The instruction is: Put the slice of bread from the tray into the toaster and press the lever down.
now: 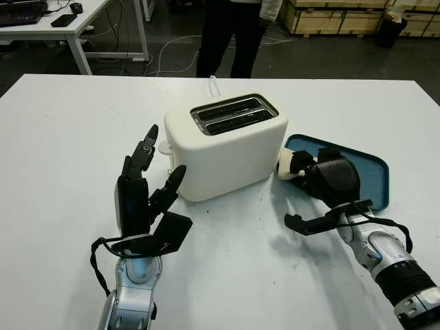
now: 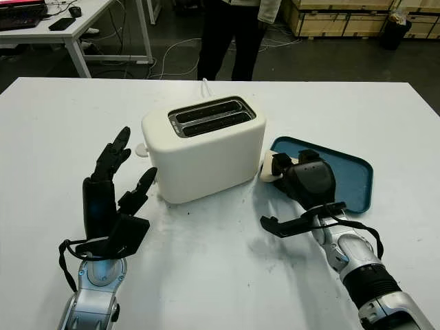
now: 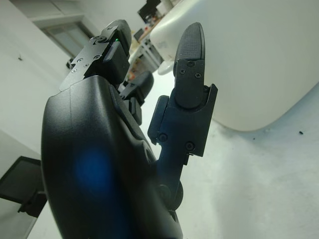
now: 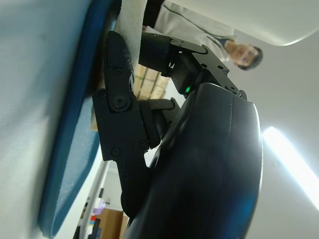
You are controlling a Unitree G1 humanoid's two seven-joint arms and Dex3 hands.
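A: Where is the bread (image 1: 287,167) found at this moment?

B: It is seen at the near left edge of the blue tray (image 1: 375,172), just to the right of the toaster (image 1: 227,146), and it is grasped by the right hand (image 1: 323,175). In the right wrist view the pale slice is pinched between the black fingers (image 4: 118,74) right at the tray's rim.

A: Why is it held that way?

B: The slice appears to be gripped by its edge so that it can be lifted clear of the tray and turned upright for a slot. That is a judgement; whether it is already off the tray cannot be told.

A: And the left hand (image 1: 148,189)?

B: It is open and nothing is held by it. It is raised above the worktop (image 1: 69,137) just left of the toaster's near end, probably so that the toaster can be steadied or the lever (image 1: 165,146) reached. The lever is seen as a small knob on the toaster's left end, and it looks not yet pressed.

A: How many of each thing are counted?

B: One toaster with two slots, both apparently unfilled; one tray; one slice of bread; two robot hands. A person (image 1: 230,34) is standing beyond the far edge of the worktop.

A: How far along is the task judged to be?

B: Early: the bread is grasped, but insertion and the lever press remain.
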